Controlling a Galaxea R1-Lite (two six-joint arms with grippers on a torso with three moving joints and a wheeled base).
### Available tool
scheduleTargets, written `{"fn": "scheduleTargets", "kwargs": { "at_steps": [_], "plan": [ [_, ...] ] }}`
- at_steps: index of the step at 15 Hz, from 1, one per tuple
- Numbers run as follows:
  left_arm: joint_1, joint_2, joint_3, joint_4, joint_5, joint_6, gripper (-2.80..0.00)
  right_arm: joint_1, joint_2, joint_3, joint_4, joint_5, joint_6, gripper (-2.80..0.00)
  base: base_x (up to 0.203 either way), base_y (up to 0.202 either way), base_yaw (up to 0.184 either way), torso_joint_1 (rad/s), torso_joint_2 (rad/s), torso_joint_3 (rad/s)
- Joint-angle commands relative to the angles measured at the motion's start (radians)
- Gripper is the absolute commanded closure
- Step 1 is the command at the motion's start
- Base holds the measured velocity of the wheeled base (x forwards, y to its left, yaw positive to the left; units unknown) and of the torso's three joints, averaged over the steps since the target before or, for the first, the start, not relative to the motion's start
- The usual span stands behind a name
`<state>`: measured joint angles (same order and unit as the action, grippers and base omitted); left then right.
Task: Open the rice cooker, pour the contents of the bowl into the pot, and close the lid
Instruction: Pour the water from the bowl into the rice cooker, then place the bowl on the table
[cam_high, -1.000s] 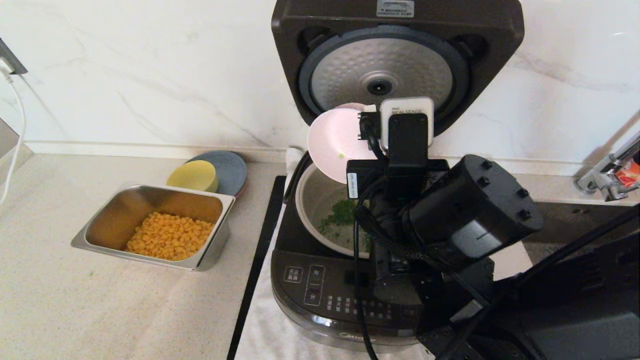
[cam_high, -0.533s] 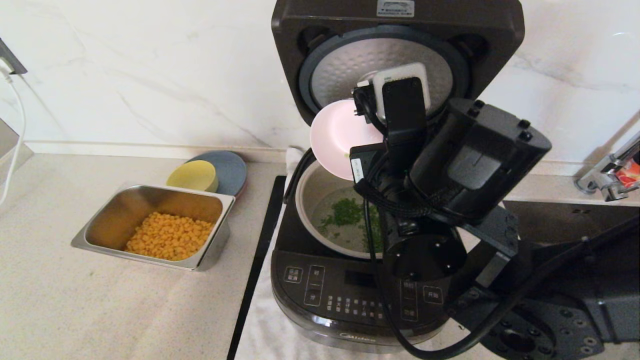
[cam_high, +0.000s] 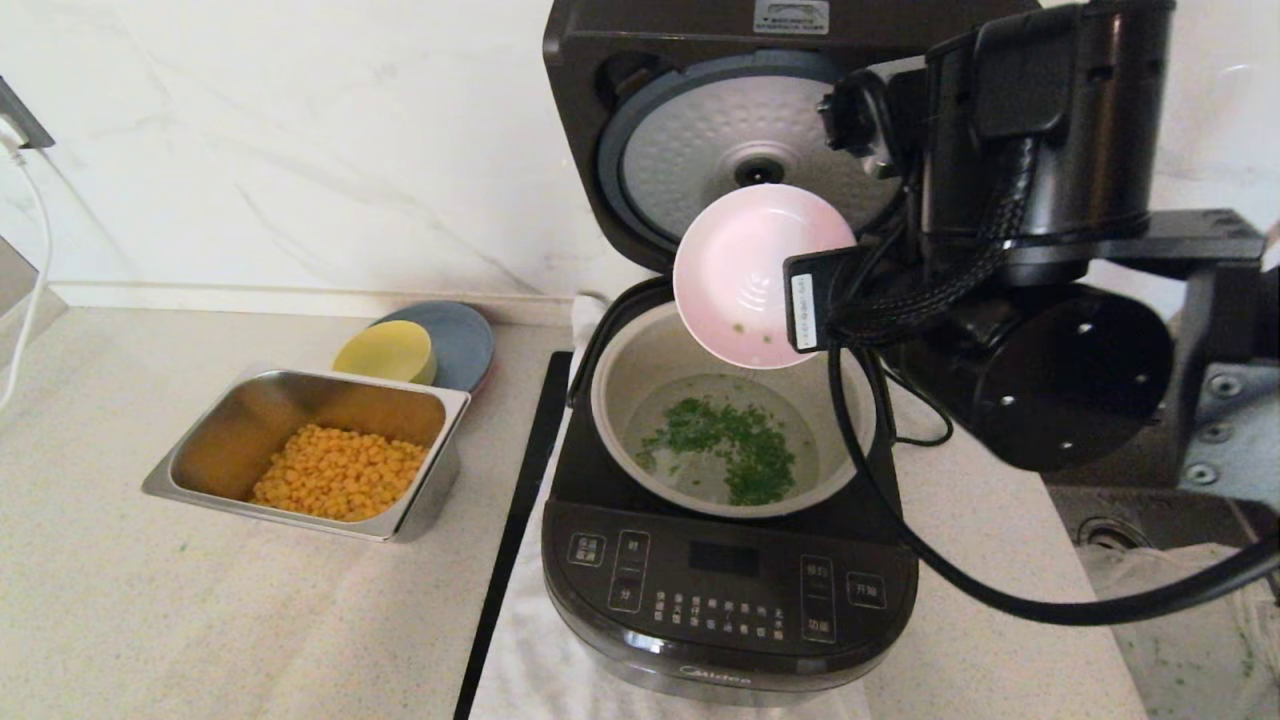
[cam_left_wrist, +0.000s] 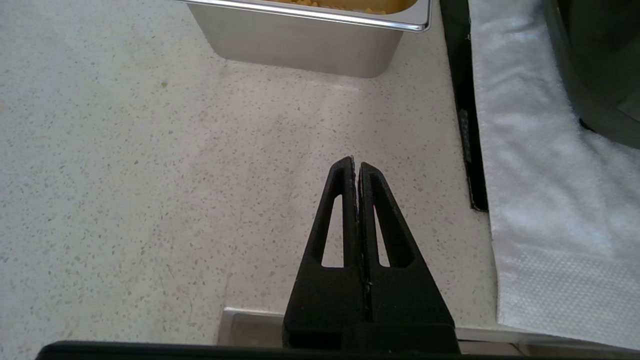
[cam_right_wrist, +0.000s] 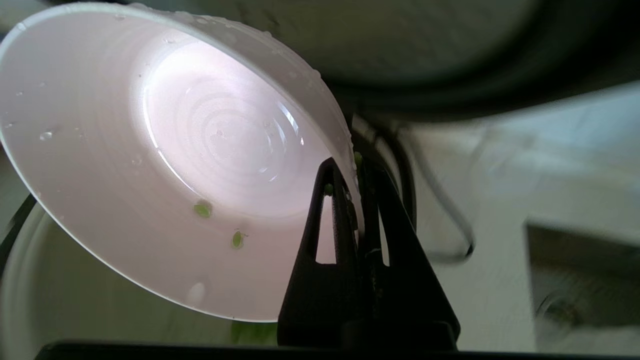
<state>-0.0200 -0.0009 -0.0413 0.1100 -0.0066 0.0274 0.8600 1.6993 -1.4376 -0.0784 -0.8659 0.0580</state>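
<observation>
The tilted bowl (cam_high: 752, 272) and right gripper (cam_right_wrist: 354, 167) hang over the pot (cam_high: 640, 365), partly blocking its mouth. The raised lid (cam_high: 700, 120) walls off the back.

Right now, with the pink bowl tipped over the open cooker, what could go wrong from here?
1. The right gripper pinches only the rim of the bowl; the wet, tilted bowl could slip into the pot.
2. A few green bits cling inside the bowl and may drop onto the counter when it is carried away.
3. The lid stands open close behind the arm, so a swing could knock it.
</observation>
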Motion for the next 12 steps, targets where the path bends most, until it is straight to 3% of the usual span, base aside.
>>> {"fn": "scheduleTargets", "kwargs": {
  "at_steps": [1, 4, 7, 9, 12],
  "plan": [
    [0.0, -0.001, 0.0, 0.0, 0.0, 0.0, 0.0, -0.032, -0.104, -0.08, 0.421, 0.136, 0.201, 0.0, 0.0, 0.0, 0.0, 0.0, 0.0, 0.0],
    [0.0, -0.001, 0.0, 0.0, 0.0, 0.0, 0.0, -0.091, -0.206, -0.149, 0.716, 0.333, 0.374, 0.0, 0.0, 0.0, 0.0, 0.0, 0.0, 0.0],
    [0.0, -0.001, 0.0, 0.0, 0.0, 0.0, 0.0, -0.203, -0.32, -0.144, 0.893, 0.493, 0.433, 0.0, 0.0, 0.0, 0.0, 0.0, 0.0, 0.0],
    [0.0, -0.001, 0.0, 0.0, 0.0, 0.0, 0.0, -0.333, -0.385, -0.129, 0.992, 0.608, 0.458, 0.0, 0.0, 0.0, 0.0, 0.0, 0.0, 0.0],
    [0.0, -0.001, 0.0, 0.0, -0.001, 0.0, 0.0, -0.53, -0.464, 0.026, 1.047, 0.724, 0.453, 0.0, 0.0, 0.0, 0.0, 0.0, 0.0, 0.0]
  ]
}}
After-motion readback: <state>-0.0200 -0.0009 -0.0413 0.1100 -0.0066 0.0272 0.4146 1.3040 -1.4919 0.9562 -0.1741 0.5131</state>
